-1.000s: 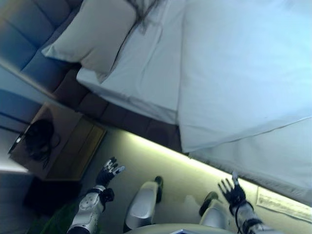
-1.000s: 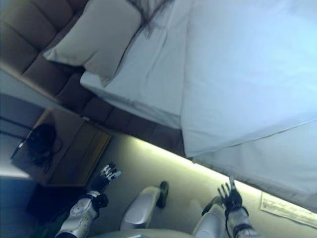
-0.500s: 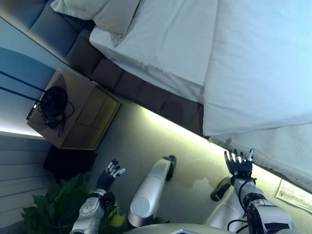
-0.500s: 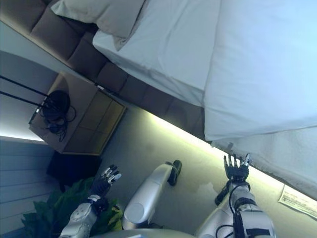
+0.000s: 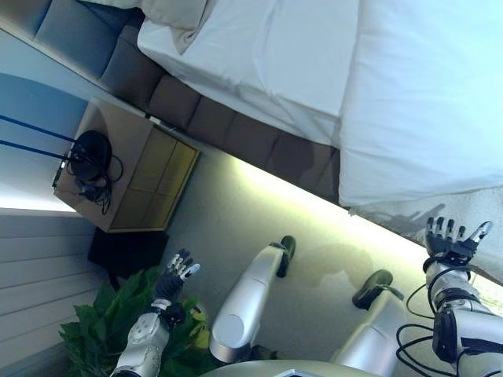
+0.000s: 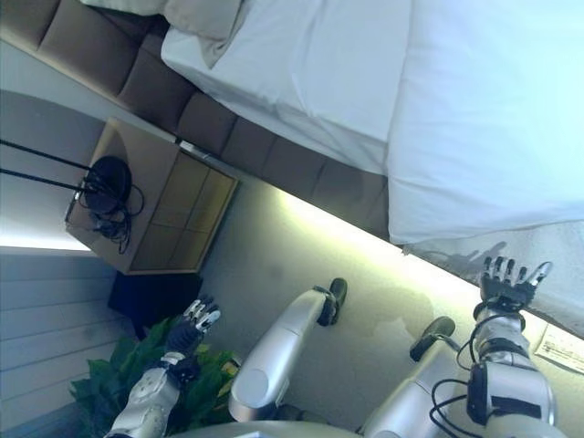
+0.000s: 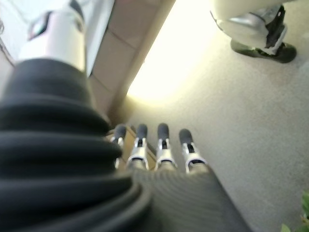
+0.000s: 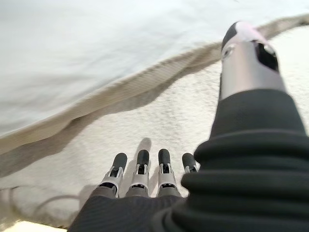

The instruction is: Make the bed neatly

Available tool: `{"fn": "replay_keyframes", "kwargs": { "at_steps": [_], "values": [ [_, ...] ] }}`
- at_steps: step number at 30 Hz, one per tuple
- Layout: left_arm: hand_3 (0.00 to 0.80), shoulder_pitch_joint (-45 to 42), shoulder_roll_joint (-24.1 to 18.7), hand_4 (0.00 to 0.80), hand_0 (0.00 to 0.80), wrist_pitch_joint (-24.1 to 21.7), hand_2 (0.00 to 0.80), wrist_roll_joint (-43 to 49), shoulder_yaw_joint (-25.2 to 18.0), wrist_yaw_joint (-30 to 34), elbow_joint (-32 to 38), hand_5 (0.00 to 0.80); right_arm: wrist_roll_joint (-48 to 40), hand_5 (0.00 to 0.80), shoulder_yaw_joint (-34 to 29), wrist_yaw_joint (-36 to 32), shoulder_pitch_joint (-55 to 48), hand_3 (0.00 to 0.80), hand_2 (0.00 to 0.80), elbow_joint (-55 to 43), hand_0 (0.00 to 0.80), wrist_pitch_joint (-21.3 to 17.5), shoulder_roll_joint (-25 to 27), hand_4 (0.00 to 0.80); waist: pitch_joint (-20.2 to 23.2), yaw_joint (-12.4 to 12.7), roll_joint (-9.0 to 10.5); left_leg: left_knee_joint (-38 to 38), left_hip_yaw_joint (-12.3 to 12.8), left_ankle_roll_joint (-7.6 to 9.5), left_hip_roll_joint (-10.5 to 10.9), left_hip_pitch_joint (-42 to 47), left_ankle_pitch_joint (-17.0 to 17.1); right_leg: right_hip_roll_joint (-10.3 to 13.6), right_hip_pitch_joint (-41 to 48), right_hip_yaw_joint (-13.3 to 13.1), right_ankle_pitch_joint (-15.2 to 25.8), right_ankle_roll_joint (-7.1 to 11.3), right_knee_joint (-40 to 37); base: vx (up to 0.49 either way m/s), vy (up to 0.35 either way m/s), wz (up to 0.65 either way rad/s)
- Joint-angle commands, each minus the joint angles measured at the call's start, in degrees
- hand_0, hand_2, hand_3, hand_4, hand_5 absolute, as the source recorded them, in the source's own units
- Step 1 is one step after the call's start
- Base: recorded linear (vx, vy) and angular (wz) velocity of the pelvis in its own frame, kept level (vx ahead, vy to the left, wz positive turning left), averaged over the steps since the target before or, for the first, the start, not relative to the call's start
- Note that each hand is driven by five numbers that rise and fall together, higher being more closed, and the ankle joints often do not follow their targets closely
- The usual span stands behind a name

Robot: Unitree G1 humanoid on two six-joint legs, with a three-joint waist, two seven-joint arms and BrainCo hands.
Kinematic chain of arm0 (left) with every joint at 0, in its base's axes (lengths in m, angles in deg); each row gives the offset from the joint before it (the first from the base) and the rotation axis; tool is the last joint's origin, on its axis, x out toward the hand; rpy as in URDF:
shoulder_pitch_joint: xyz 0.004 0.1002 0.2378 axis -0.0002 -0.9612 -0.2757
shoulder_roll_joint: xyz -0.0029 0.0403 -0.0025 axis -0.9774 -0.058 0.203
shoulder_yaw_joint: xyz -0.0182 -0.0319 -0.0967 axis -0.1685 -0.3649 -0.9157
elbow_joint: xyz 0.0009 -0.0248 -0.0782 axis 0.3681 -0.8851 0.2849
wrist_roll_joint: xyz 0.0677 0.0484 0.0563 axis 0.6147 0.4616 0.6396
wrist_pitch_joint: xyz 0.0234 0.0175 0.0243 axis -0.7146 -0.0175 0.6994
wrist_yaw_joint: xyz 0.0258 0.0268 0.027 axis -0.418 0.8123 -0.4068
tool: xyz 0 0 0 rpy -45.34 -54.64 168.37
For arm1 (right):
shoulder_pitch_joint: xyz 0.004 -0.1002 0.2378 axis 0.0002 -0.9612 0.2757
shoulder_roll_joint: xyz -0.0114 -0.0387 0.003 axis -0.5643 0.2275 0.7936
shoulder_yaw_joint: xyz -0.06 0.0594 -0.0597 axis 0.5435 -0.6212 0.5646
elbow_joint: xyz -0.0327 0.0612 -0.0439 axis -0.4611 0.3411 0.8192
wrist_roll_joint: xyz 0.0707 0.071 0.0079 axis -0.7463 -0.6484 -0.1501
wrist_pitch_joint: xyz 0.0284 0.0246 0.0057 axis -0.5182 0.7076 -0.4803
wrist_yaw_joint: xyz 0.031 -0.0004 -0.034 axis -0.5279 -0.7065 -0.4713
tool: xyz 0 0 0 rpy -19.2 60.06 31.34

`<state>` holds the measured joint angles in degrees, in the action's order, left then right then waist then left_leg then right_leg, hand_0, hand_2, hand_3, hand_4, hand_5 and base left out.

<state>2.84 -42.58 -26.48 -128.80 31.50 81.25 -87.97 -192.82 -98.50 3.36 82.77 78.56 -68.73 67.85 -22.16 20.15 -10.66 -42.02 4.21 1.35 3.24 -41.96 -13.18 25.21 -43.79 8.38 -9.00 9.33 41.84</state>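
Right hand (image 5: 449,242) has sunk a little and travelled outward since the earlier frames: it was by the floor strip a second ago and now sits at the hanging edge of the white duvet (image 5: 424,94). Fingers straight and spread, holding nothing. Its wrist view shows the fingertips (image 8: 143,159) pointing at a textured cream blanket (image 8: 159,130) with the duvet's hem lying over it; whether they touch the cloth cannot be told.

Head camera has also swung. Whole scene is shifted between frames, so the bed itself has not moved. Pillow (image 5: 177,11), large in view a second ago, is now only a corner at the top edge. Wooden nightstand (image 5: 130,169) now shows fully, with a black round device and tangled cords (image 5: 90,157) on its top. Green houseplant (image 5: 102,322), barely in view a second ago, fills the lower left.

Left hand (image 5: 174,276) is almost unchanged: fingers extended and relaxed, empty, hanging over the plant, well apart from the bed. Its wrist view shows carpet, the lit bed base and a robot foot past the fingers.

White sheet (image 5: 267,63) lies flat by the headboard (image 5: 86,47); duvet covers the rest, its edge overhanging the padded bed side (image 5: 259,149).
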Motion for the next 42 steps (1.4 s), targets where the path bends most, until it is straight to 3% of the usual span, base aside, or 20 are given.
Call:
{"fn": "replay_keyframes", "kwargs": {
  "at_steps": [1, 6, 9, 18, 27, 36, 37, 39, 42],
  "values": [
    [0.0, 0.6, -2.1, 0.0, 0.0, -3.0, 0.0, -2.3, 0.1, -0.5, 0.9, 0.0, -1.4, 0.0, -1.1, -1.0, 0.9, 0.0, 0.0, 1.0, 0.0, -1.8, 6.7, 0.0, -0.9, 1.3, -3.04, 9.6, -3.3, -2.56, 1.5, -0.5, 9.5, -0.9, 0.2, 1.3, -0.8, -0.01, 8.5, 0.0, 0.0, 0.0],
    [0.0, 0.7, -2.9, 0.0, 0.0, -2.9, 0.0, -4.1, 0.7, -0.6, 1.8, 0.0, 5.1, 0.0, -1.0, 1.2, 3.9, 0.0, 0.0, 1.0, 0.0, -0.2, 10.2, 0.0, -1.5, 1.5, -3.99, 10.6, -3.4, -2.88, 1.7, -1.2, 11.1, -0.9, -0.6, 1.3, -1.1, 0.13, 9.1, -0.01, 0.019, -0.01],
    [0.0, 0.7, -3.1, 0.0, 0.0, -2.7, 0.0, -4.4, 0.8, -0.1, 2.3, 0.0, 7.5, 0.0, 0.2, 1.9, 5.6, 0.0, 0.0, 1.3, 0.0, 5.8, 11.7, 0.0, -2.0, 1.9, -4.21, 11.1, -3.7, -3.12, 1.6, -1.4, 11.9, -1.1, -0.7, 1.5, -1.2, 0.19, 9.1, -0.023, 0.0, 0.01],
    [0.0, 0.2, -4.0, 0.0, 0.0, -3.2, 0.0, -4.5, 0.7, 1.2, 3.3, 0.0, 15.1, 0.0, 4.1, -3.3, 10.3, 0.0, 0.0, 0.9, 0.0, 12.3, 12.3, 0.0, -2.5, 3.3, -4.15, 11.3, -4.1, -3.43, 1.4, -1.1, 12.1, -1.0, -0.5, 2.4, -1.4, 0.48, 10.1, -0.012, -0.024, 0.03],
    [0.0, -0.1, -4.0, 0.0, 0.0, -4.4, 0.0, -4.8, 1.9, 1.5, 3.2, 0.0, 22.2, 0.0, 6.8, -3.0, 14.7, 0.0, 0.0, 1.6, 0.0, 12.7, 13.3, 0.0, -2.8, 4.3, -5.02, 11.7, -5.0, -3.66, 2.1, -0.5, 12.4, -0.8, -0.5, 2.4, -1.6, 0.79, 11.5, 0.019, 0.021, 0.08],
    [0.0, -0.9, -4.1, 0.0, 0.0, -5.5, 0.0, -4.6, 1.5, 1.7, 3.1, 0.0, 18.9, 0.0, 7.7, -0.4, 16.5, 0.0, 0.0, 1.1, 0.0, 10.5, 12.7, 0.0, -3.5, 4.9, -4.56, 12.2, -5.2, -3.81, 1.7, 0.1, 12.8, -0.9, -0.1, 2.8, -1.2, 1.02, 11.7, 0.012, -0.006, 0.07],
    [0.0, -0.9, -4.0, 0.0, 0.0, -5.6, 0.0, -4.5, 1.6, 1.7, 3.1, 0.0, 19.4, 0.05, 7.8, -0.9, 16.7, 0.05, 0.05, 1.0, 0.05, 10.2, 12.7, 0.05, -3.6, 4.8, -4.57, 12.3, -5.2, -3.75, 1.8, 0.2, 12.9, -0.9, 0.0, 2.9, -1.1, 1.0, 11.6, 0.0, 0.0, 0.0],
    [0.0, -0.9, -4.1, 0.0, 0.0, -5.7, 0.0, -4.7, 1.8, 1.1, 3.6, 0.0, 20.1, 0.8, 7.8, -1.7, 16.6, 0.8, 0.8, 0.6, 0.8, 9.2, 12.3, 0.8, -3.7, 4.7, -4.49, 12.6, -5.2, -3.74, 1.7, 0.4, 13.0, -1.0, 0.3, 3.1, -1.0, 1.07, 11.2, 0.0, 0.0, 0.0],
    [0.0, -0.7, -4.2, 0.0, 0.0, -5.9, 0.0, -4.8, 1.8, 0.7, 4.0, 0.0, 20.3, 0.8, 7.7, -3.2, 16.4, 0.8, 0.8, -0.1, 0.8, 8.2, 11.6, 0.8, -3.9, 4.6, -4.36, 12.9, -5.2, -3.72, 1.7, 0.8, 13.1, -1.1, 0.7, 3.2, -0.7, 1.12, 10.9, 0.0, 0.0, 0.0]
  ]
}}
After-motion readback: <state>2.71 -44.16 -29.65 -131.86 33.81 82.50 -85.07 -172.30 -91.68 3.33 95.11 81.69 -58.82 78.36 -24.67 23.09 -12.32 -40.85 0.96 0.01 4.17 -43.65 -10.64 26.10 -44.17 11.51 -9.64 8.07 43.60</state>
